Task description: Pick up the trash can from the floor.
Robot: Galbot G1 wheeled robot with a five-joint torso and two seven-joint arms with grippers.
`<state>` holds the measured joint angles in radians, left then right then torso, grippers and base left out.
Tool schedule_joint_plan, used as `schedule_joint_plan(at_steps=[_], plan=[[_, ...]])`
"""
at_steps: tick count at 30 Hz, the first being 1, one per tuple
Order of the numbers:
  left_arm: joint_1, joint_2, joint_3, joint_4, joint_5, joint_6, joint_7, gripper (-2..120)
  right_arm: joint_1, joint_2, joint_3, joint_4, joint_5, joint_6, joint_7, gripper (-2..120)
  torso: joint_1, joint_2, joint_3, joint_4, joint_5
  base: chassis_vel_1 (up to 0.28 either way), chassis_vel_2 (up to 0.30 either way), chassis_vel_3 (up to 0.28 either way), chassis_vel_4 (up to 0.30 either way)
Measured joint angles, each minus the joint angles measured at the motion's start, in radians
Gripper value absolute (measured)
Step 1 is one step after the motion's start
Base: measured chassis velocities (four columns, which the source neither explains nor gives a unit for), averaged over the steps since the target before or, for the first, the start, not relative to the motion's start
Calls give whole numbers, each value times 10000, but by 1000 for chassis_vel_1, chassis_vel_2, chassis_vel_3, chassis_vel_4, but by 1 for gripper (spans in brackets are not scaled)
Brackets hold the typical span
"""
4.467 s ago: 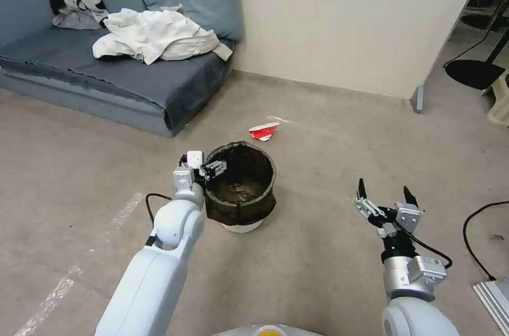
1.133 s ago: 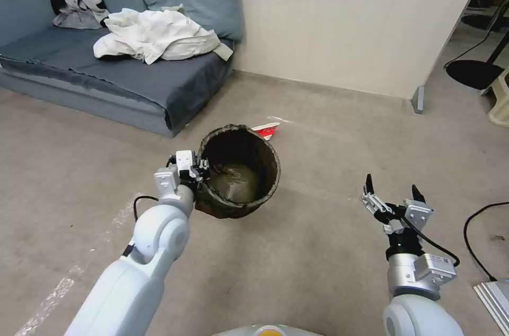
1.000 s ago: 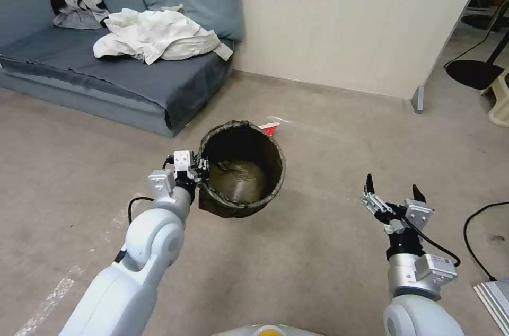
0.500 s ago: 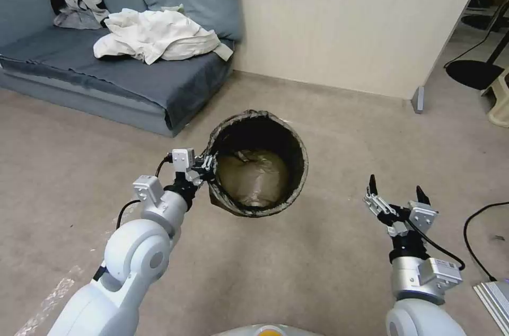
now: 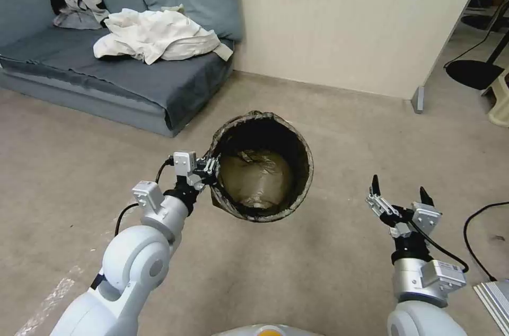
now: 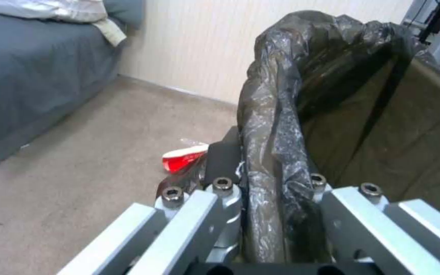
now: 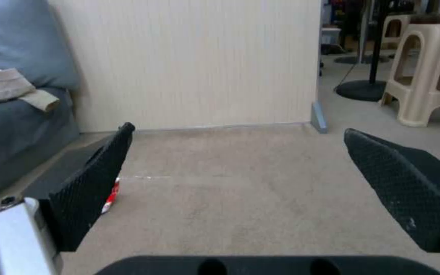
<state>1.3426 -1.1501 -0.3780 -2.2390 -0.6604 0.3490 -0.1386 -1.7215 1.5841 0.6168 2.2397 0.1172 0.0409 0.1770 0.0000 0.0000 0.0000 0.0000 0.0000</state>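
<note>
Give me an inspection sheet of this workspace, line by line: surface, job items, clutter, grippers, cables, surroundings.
Surface: floor, beige-grey, faint pale tape marks at the robot's left.
Job's things: trash can, lined with a dark bag, held off the floor and tilted, its opening toward the head camera.
Clutter: crumpled red-and-white wrapper on the floor beyond the can.
Grippers: left gripper shut on the can's rim, one finger inside, one outside; right gripper open, empty, at the robot's right.
Cables: black cable on the floor at far right.
Surroundings: grey sofa with heaped clothes; beige stool beyond the wall's end.
</note>
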Motion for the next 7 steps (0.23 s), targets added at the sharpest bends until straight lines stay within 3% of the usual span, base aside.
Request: schedule_joint_plan(at_steps=[7], plan=[[-27, -26, 45, 25, 79, -19, -1, 5, 39, -10, 10, -54, 15, 0, 1, 100, 0, 0, 0, 0, 0, 0, 0, 0, 0]])
